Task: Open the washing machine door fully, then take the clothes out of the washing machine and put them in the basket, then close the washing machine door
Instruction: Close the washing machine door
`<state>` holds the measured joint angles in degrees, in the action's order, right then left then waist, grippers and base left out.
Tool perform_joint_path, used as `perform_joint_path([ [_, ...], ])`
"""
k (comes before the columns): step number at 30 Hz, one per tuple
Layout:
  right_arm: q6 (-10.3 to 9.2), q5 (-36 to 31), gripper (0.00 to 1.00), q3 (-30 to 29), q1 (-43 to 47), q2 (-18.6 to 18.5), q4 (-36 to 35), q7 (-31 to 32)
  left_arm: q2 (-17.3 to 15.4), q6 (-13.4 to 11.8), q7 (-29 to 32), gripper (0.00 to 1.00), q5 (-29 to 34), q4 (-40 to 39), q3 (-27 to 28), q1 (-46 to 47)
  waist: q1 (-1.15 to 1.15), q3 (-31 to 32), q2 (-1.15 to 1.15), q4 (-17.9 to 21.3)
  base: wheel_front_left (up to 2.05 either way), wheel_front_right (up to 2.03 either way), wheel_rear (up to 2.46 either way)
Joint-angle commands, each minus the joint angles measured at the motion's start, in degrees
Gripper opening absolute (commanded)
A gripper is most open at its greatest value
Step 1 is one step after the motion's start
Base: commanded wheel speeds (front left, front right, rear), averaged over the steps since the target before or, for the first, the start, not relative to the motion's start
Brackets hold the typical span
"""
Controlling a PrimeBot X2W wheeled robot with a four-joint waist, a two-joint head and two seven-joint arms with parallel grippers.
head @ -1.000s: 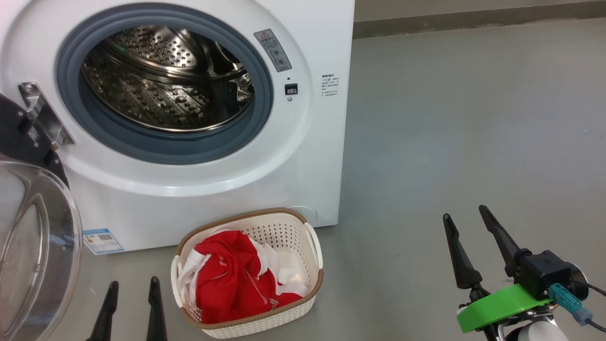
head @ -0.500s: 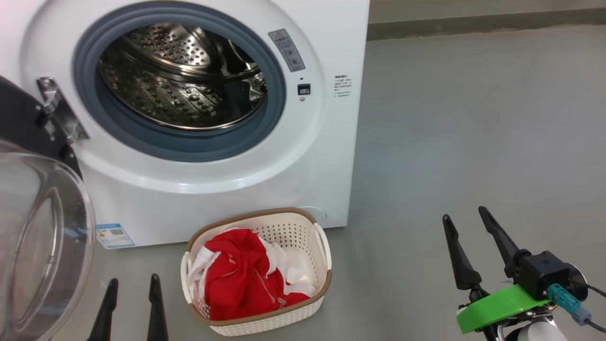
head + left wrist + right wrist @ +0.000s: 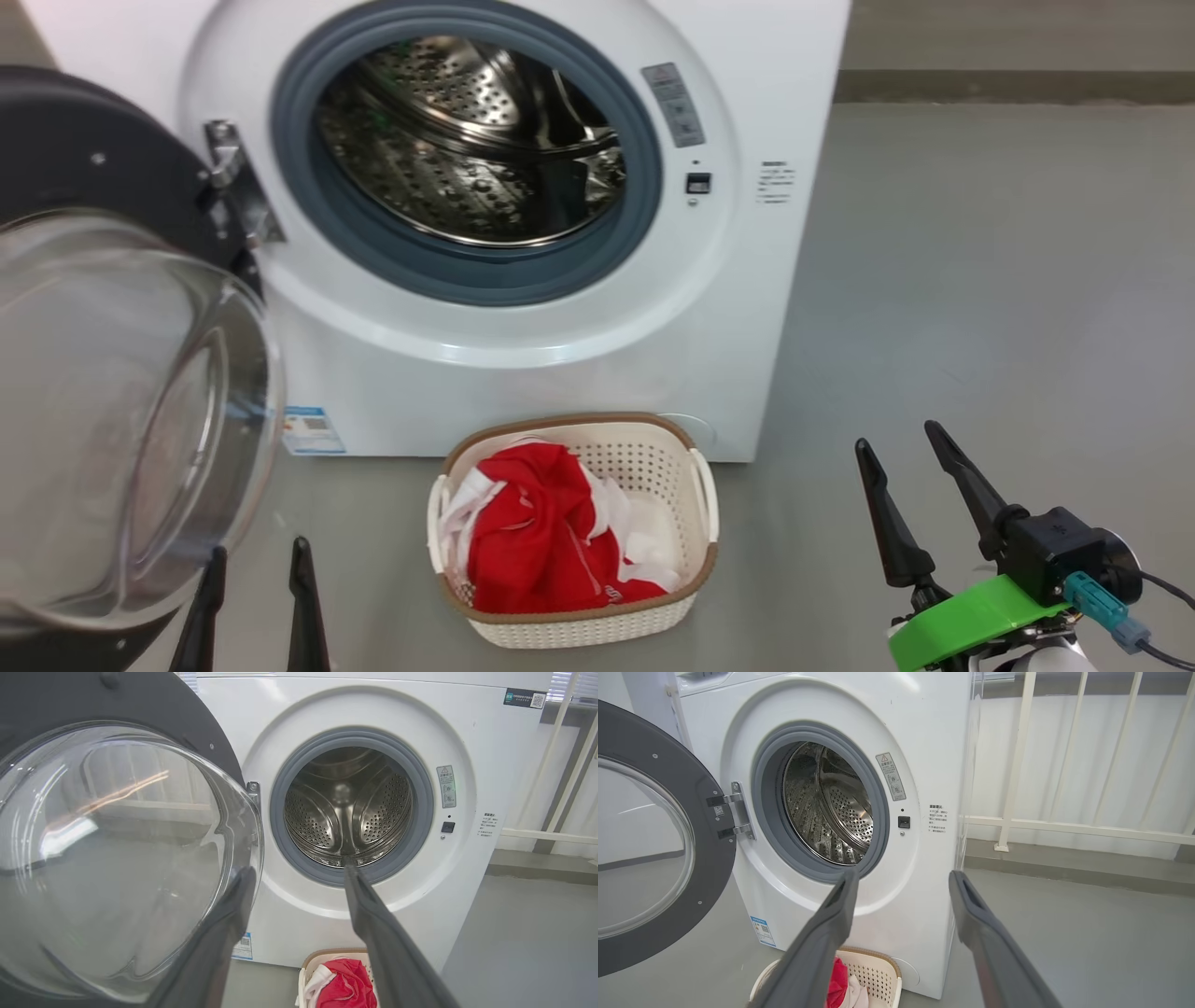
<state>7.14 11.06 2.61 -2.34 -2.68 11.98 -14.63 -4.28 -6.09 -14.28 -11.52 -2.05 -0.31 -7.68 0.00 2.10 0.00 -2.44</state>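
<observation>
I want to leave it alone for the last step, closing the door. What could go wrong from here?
1. The left gripper, fingers open, is beside the bulging glass of the washing machine door; a push there might slip off the smooth curve.
2. The basket stands close in front of the washing machine, under the opening, with the clothes heaped about to its rim; a low arm could snag them or tip it.
</observation>
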Motion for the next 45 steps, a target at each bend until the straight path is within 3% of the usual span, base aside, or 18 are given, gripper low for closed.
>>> perform_joint_path([
  [1,0.35,0.71,1.0,1.52,-0.24,-0.2,-1.67,-0.37,-0.7,-0.42,-0.2,1.0,0.54,-1.9,1.71,0.23,0.0,0.65,0.0,-2.71,0.0,0.0,0.0],
  [29,0.35,2.92,1.0,5.26,1.01,-0.2,-4.19,-0.37,-2.35,-4.27,3.69,1.0,1.98,-7.05,2.4,-1.7,0.0,2.27,0.0,-20.31,0.0,0.0,0.0],
  [45,0.35,3.14,1.0,6.13,1.03,-0.2,-4.13,-0.37,-2.9,-5.88,4.37,1.0,2.16,-7.94,3.0,-2.51,0.0,2.88,0.0,-23.48,0.0,0.0,0.0],
])
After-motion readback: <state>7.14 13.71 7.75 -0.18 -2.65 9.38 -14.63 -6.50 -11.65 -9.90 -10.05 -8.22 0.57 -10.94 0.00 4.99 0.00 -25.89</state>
